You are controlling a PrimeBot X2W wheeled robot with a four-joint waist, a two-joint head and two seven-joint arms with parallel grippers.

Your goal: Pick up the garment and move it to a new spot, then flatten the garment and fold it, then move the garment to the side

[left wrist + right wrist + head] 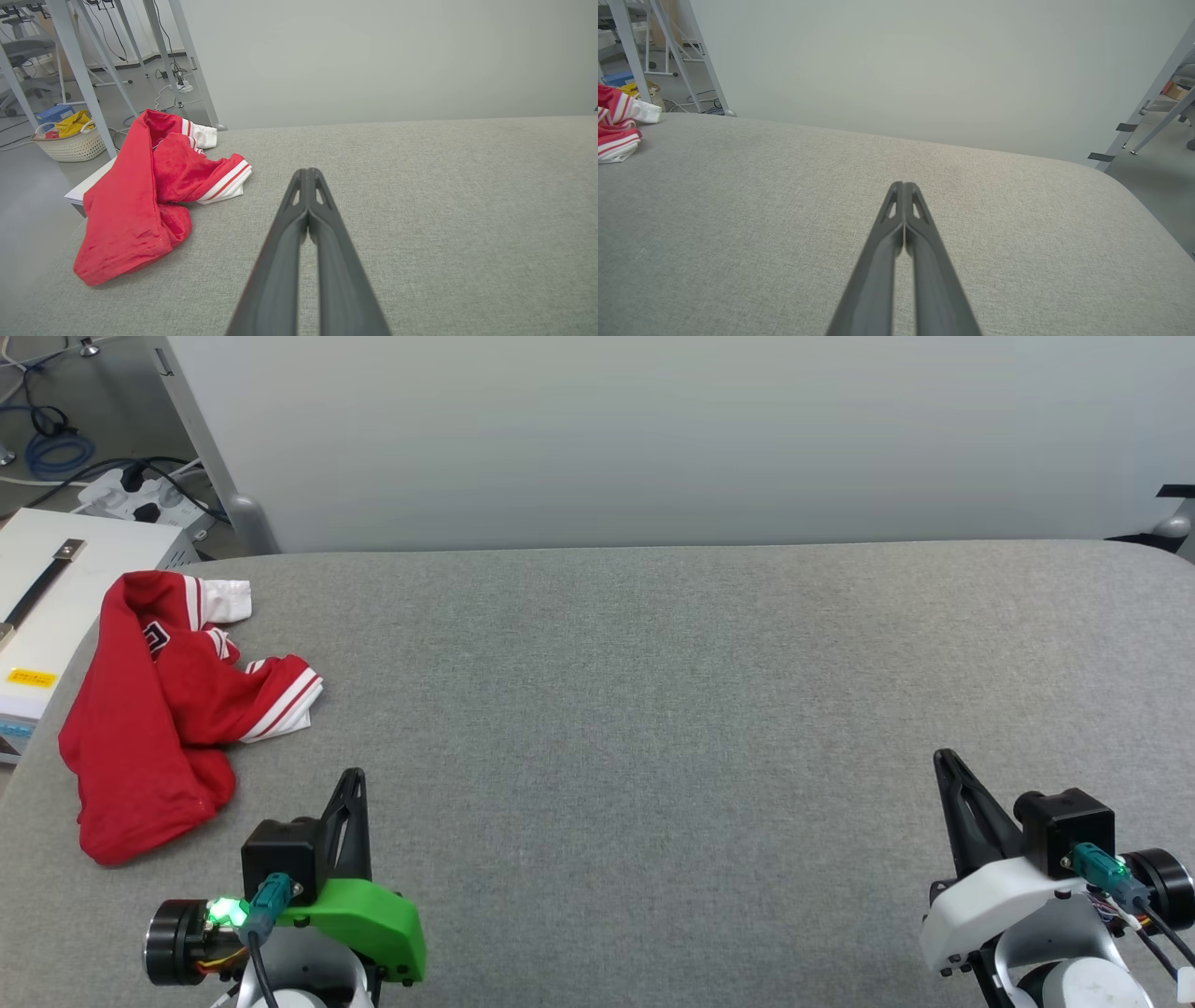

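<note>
The garment (154, 719) lay crumpled at the far left edge of the grey counter (653, 709), one white striped sleeve poking toward the middle. The left gripper (353, 782) hovered near it, a little to its right and clear of the cloth, jaws pressed together on nothing. The right gripper (945, 767) sat well apart on the other side, jaws likewise closed and empty. The first step, the pick-up, looked not yet begun. The left arm would likely need to part its jaws, swing left over the heap and pinch a raised fold before carrying it toward the open middle.
</note>
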